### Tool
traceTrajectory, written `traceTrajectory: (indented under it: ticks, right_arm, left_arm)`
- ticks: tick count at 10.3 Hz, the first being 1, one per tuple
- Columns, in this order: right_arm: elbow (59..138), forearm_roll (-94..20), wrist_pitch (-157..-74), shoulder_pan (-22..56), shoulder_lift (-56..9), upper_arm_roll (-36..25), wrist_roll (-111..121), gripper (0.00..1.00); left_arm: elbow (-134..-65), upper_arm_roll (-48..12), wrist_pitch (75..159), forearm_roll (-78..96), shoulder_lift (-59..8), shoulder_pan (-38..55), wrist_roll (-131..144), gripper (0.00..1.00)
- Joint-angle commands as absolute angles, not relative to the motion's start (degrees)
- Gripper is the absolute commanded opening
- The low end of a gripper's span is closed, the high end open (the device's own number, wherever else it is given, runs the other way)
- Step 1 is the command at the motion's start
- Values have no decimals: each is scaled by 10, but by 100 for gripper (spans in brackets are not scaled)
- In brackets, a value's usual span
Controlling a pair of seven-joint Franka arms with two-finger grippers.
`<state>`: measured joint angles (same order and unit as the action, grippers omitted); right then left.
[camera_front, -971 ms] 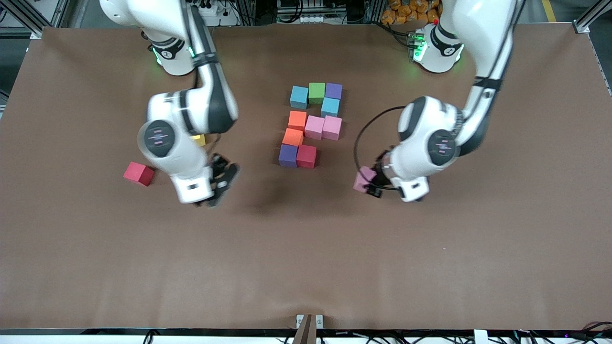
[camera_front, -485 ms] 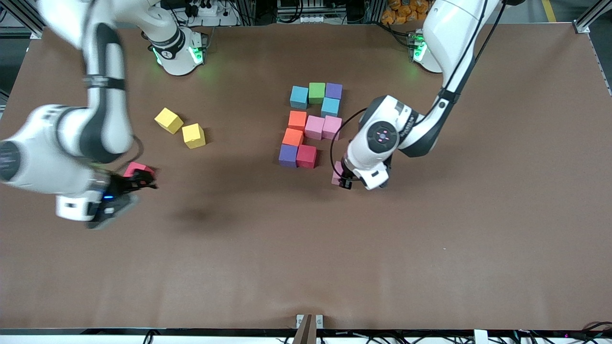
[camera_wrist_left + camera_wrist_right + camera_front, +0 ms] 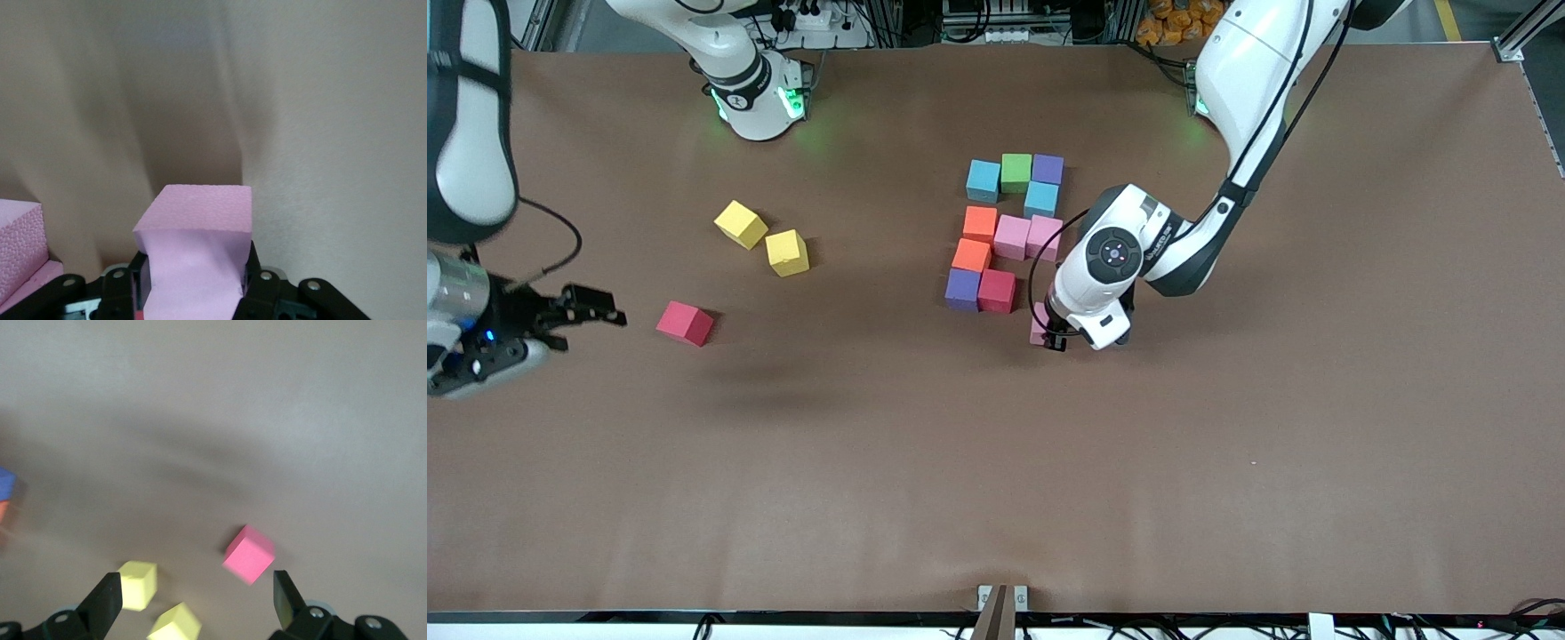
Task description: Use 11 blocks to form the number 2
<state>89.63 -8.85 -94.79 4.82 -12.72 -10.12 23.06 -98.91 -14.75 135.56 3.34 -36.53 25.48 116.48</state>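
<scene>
The right gripper (image 3: 596, 313) hung with its fingers spread wide and empty over the bench (image 3: 1227, 462), toward the right arm's end from the stray red cube (image 3: 685, 323); this arm was still drawing back toward its own end. Two yellow cubes (image 3: 762, 238) lay between that stray cube and the number 2 (image 3: 1007, 233), which showed ten cubes in place, its last row holding only a purple cube (image 3: 962, 289) and a red cube (image 3: 997, 291). The left gripper (image 3: 1051, 338) had its fingers clamped narrow on a pink cube (image 3: 197, 250), just beside that red cube toward the left arm's end and slightly nearer the front camera. Judged risks: a lowering out of line with the row could nudge the red cube and skew the digit; a release before bench contact could let the pink cube tip or leave a gap.
</scene>
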Motion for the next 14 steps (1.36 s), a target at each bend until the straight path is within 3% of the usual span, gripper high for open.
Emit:
traceTrajectory:
  ticks: [1,6,14]
  right_arm:
    - [911,-36,-885,26,-58,-37,127,100]
    - [1006,-18,-891,-19,32,24,36,100]
    - [926,-14,-891,-18,-19,22,36,100]
  left_arm:
    - [-983,-162,1361,17,-372,253,1201,0]
    - [-988,-190,1361,16,-377,252,1223,0]
    - [-1006,-197,1354,-1,-375,250,1226,1]
